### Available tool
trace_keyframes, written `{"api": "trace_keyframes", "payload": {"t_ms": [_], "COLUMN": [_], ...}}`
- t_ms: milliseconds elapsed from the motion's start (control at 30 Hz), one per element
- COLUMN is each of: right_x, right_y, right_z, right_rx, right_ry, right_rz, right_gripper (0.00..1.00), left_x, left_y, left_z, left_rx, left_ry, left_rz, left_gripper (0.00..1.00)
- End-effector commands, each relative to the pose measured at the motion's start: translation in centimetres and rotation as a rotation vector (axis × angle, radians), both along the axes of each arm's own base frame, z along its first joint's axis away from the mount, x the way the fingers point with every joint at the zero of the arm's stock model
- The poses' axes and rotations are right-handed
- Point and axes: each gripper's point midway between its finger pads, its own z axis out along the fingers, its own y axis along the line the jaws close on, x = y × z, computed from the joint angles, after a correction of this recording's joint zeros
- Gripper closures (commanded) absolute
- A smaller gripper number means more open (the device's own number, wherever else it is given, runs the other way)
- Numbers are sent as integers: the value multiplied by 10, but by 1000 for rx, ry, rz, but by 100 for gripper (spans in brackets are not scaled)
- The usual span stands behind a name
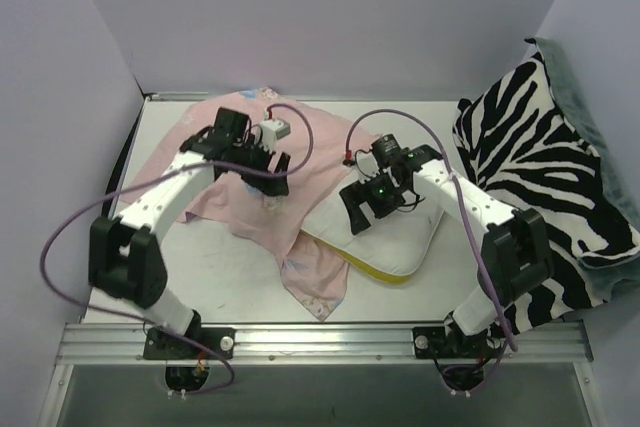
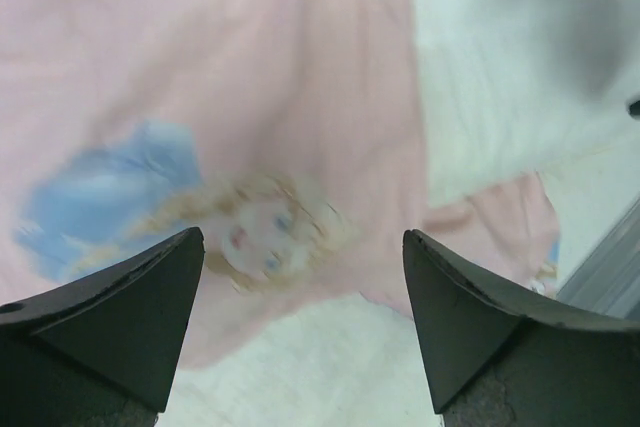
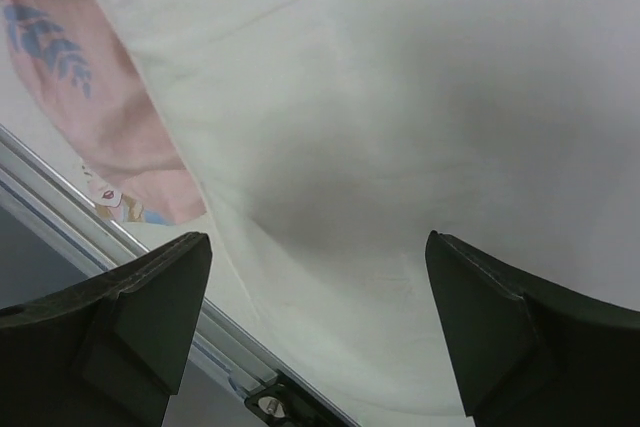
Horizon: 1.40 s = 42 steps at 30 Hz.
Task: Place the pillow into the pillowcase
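The pillowcase (image 1: 250,187) lies crumpled on the table's left-centre, pale pink side up, with a printed tail (image 1: 318,282) towards the front. The white pillow (image 1: 390,242) with a yellow band lies right of it, its left end lying over the fabric. My left gripper (image 1: 272,179) is open well above the pillowcase; the left wrist view shows the blonde princess print (image 2: 262,232) between the spread fingers (image 2: 130,317). My right gripper (image 1: 368,209) is open just above the pillow's top, which fills the right wrist view (image 3: 400,147). Neither holds anything.
A zebra-striped blanket (image 1: 545,182) is heaped at the right edge of the table. Purple cables loop over both arms. The metal rail (image 1: 320,339) runs along the front edge. Bare white table (image 1: 220,282) shows in front of the pillowcase.
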Motion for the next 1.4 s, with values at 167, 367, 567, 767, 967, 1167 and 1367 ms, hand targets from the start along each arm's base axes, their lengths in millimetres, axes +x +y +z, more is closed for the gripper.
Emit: {"api": "trace_keyframes", "payload": {"t_ms": [167, 367, 567, 767, 967, 1167, 1367], "right_x": [-15, -14, -8, -16, -2, 21, 50], "right_y": [29, 38, 47, 73, 116, 143, 137], "right_z": [-2, -44, -52, -18, 64, 82, 57], "right_rx": [-97, -177, -155, 79, 365, 486, 504], "right_ry": [-105, -38, -2, 117, 163, 248, 326], "right_rz": [57, 54, 31, -14, -68, -114, -246], "right_gripper": [5, 11, 58, 100, 100, 100, 100], "left_x": [-123, -128, -108, -108, -233, -268, -254], "left_y": [-5, -11, -24, -52, -145, -133, -92], "left_z": [-8, -43, -81, -83, 42, 43, 21], "left_rx": [26, 164, 292, 260, -242, -220, -148], "left_ry": [-163, -358, -440, -452, -410, -343, -300], "left_rz": [-236, -262, -227, -323, -825, -952, -885], "left_gripper": [3, 3, 7, 91, 100, 100, 100]}}
